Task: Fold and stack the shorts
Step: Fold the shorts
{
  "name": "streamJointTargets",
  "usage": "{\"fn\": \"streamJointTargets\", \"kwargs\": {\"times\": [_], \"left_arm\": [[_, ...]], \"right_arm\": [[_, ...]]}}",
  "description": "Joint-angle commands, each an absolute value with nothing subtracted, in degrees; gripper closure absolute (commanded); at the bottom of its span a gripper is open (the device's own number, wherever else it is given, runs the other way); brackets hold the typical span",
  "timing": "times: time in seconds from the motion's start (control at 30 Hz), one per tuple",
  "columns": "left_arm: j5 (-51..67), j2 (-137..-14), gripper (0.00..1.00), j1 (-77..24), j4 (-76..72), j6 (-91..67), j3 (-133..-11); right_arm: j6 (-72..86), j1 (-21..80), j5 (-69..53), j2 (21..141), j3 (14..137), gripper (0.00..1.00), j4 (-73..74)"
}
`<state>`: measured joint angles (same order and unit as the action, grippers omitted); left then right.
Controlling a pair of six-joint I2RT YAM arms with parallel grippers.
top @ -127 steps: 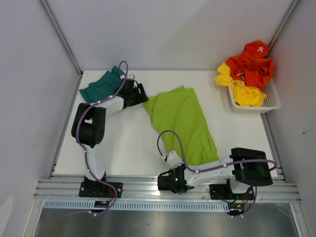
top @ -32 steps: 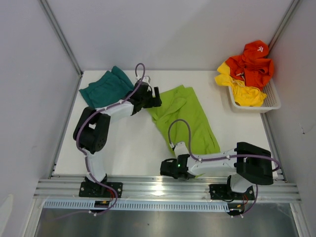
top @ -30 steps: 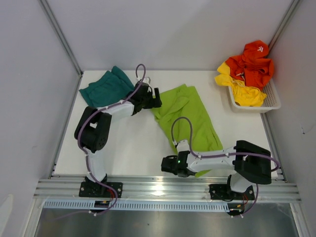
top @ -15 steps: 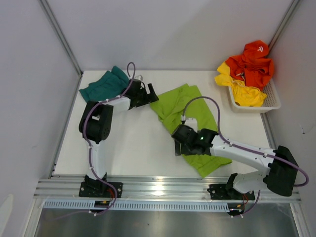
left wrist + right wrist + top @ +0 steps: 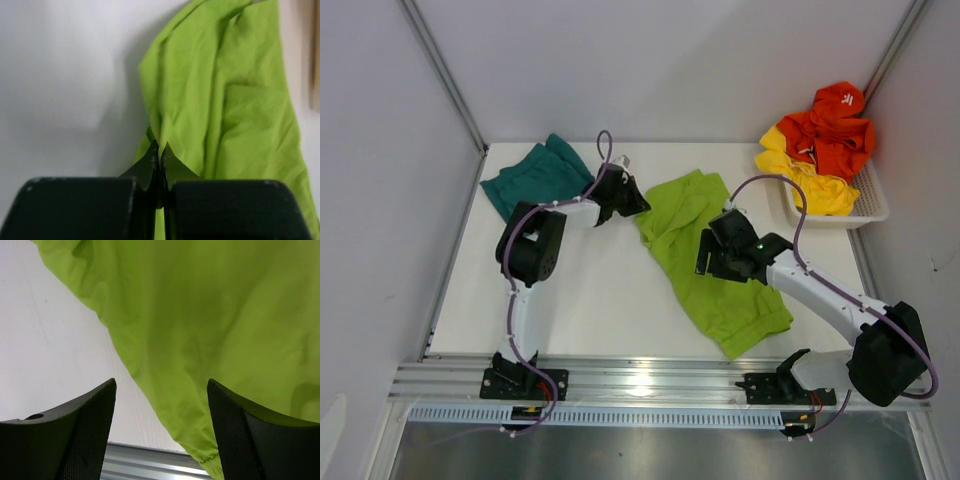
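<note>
The lime green shorts [image 5: 715,275] lie rumpled across the middle of the table, and the left wrist view shows their folds [image 5: 225,100]. My left gripper [image 5: 637,207] is shut on their left edge, with green cloth pinched between its tips [image 5: 160,150]. My right gripper [image 5: 710,262] hovers over the middle of the same shorts [image 5: 210,315], open with nothing between its fingers [image 5: 161,385]. The teal shorts [image 5: 535,180] lie folded at the far left corner, behind the left arm.
A white basket [image 5: 832,222] at the far right holds orange clothes [image 5: 835,125] and yellow clothes [image 5: 815,185]. Grey walls close in the table [image 5: 580,290] on three sides. An aluminium rail [image 5: 650,380] runs along the near edge.
My left gripper has shut on the lime shorts' left edge. The right arm has swung from the near edge up over the middle of the shorts, and its jaws have opened wider.
</note>
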<state>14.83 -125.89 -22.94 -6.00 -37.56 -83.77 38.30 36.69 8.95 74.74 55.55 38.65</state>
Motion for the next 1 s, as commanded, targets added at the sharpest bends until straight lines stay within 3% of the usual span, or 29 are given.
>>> {"fn": "streamJointTargets", "kwargs": {"times": [0.0,0.37,0.53,0.57,0.67,0.7,0.73,0.77,0.8,0.97], "left_arm": [[12.6,-122.5,1.0,-22.3,-10.4,-38.5,-77.2],[2.9,-93.9,1.0,-20.1,-26.0,-40.8,-36.9],[0.4,-85.6,0.97,-24.0,-22.6,-39.9,-31.5],[0.3,-84.4,0.81,-24.1,-21.5,-39.6,-30.2],[-3.4,-78.2,0.49,-24.1,-16.8,-38.8,-27.4],[-4.8,-74.1,0.27,-24.1,-13.1,-38.5,-26.3],[-6.5,-74.1,0.27,-24.1,-11.2,-38.5,-26.3],[-7.8,-69.7,0.08,-24.0,-9.5,-38.4,-25.8],[-10.2,-67.8,0.01,-24.0,-7.8,-37.8,-25.6],[-10.6,-60.4,0.01,-22.7,-0.4,-35.0,-27.2]], "right_arm": [[35.9,34.1,6.2,74.0,55.0,0.25,35.5],[33.7,28.7,1.1,82.1,56.1,0.28,29.5],[32.0,33.1,-3.5,84.7,60.9,0.33,26.6],[31.6,34.7,-2.9,85.5,62.6,0.33,27.2],[30.6,40.1,-0.1,89.9,69.3,0.33,29.3],[30.6,41.6,0.0,92.3,71.8,0.34,29.2],[30.6,41.7,0.0,93.4,72.8,0.34,29.2],[30.7,42.6,-0.3,94.6,73.7,0.34,28.7],[30.7,43.1,-0.4,95.7,74.6,0.35,28.5],[29.3,45.0,3.9,104.9,82.9,0.38,28.6]]}}
